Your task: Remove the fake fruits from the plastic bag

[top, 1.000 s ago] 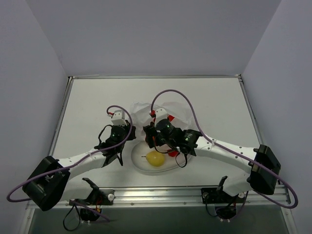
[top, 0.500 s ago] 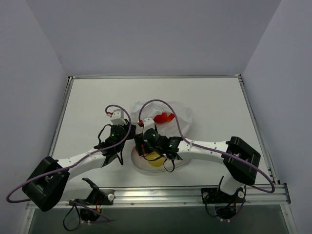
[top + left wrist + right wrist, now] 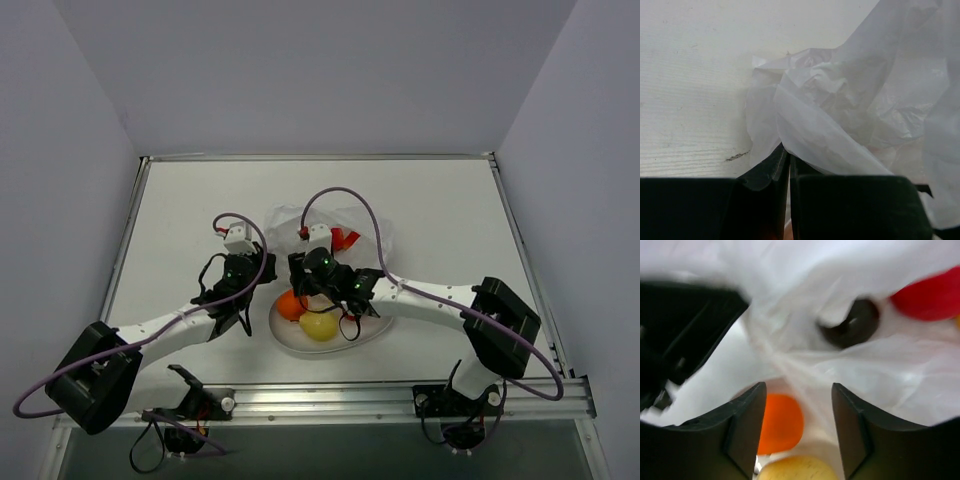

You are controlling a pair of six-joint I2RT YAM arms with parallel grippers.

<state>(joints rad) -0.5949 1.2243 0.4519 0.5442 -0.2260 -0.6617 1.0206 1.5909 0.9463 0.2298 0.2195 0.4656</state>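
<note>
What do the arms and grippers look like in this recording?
Both arms have slim white links, the left arm and right arm alike, with bulky black joint housings. A purple cable loops along each. The left gripper and right gripper have black, wedge-shaped fingers. A small green light glows at each wrist.

The top camera looks down from above and behind the arm bases over the whole tabletop (image 3: 450, 210). Both wrist cameras sit very close to the plastic bag (image 3: 840, 110); the blurred right one also shows the orange fruit (image 3: 781, 422) visible from overhead.
</note>
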